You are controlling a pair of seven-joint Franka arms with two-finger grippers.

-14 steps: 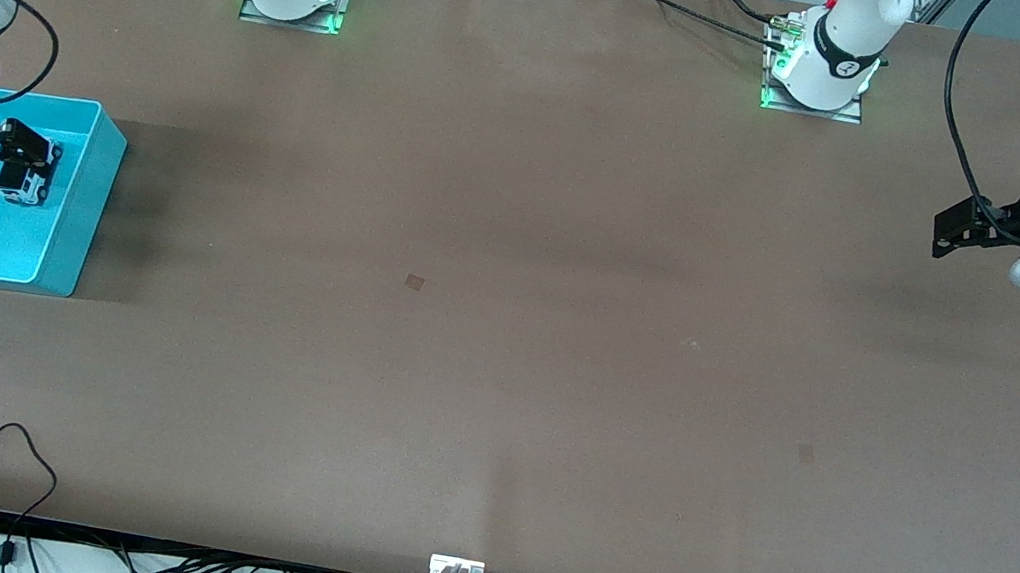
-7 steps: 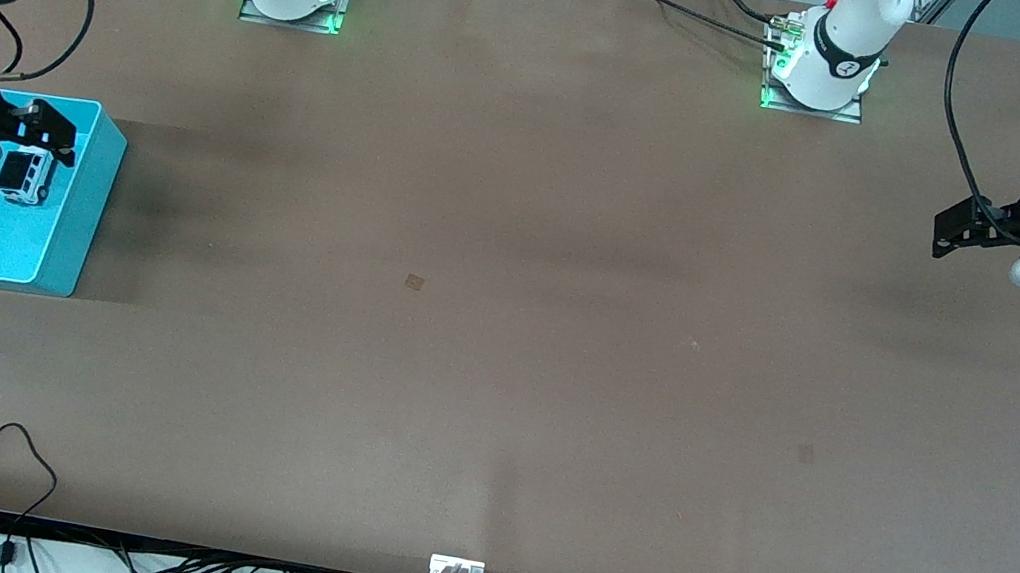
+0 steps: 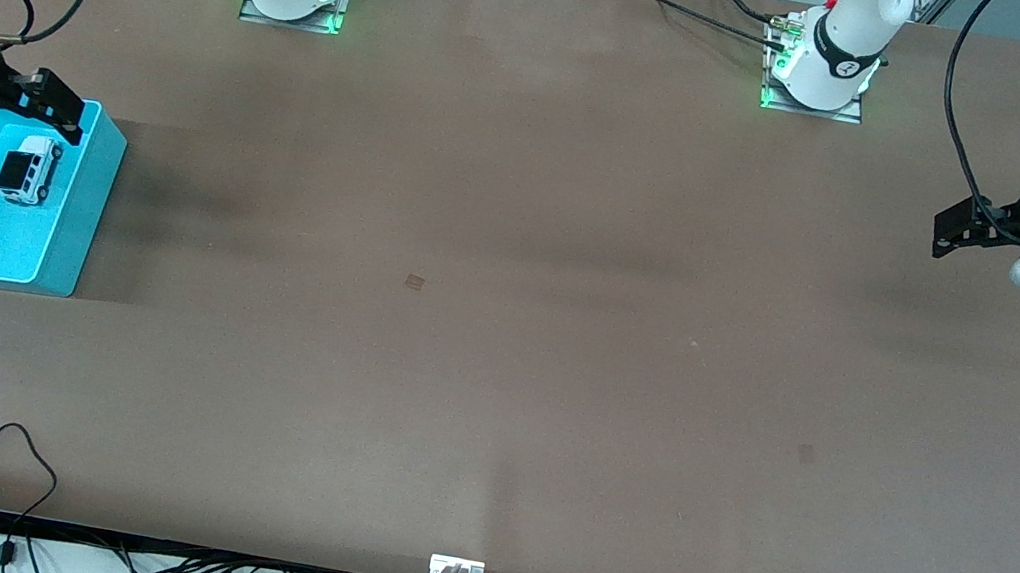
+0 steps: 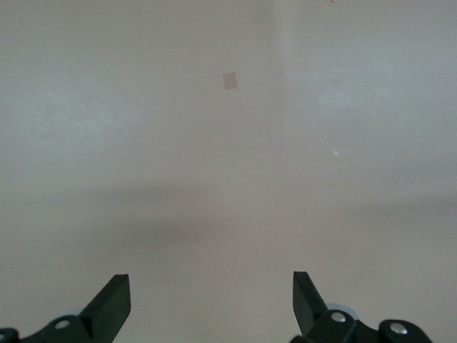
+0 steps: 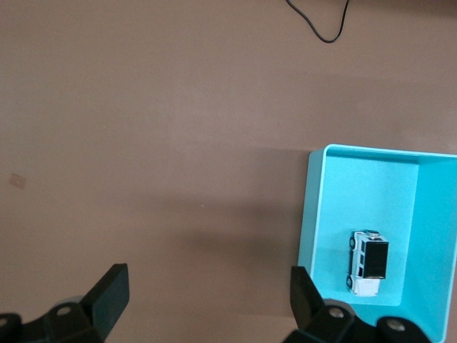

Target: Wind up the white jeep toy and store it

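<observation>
The right gripper (image 3: 41,107) has risen off the white jeep toy (image 3: 27,168) and now hangs with its fingers spread and empty over the edge of the turquoise bin (image 3: 83,202) farthest from the front camera. The toy rests alone on the bin floor, at the right arm's end of the table (image 3: 504,326). The left gripper (image 3: 951,229) waits over the table's other end, fingers apart and empty.

Right pincer (image 3: 42,105) and waiting left pincer (image 3: 949,234), both raised, fingers wide apart, empty.
</observation>
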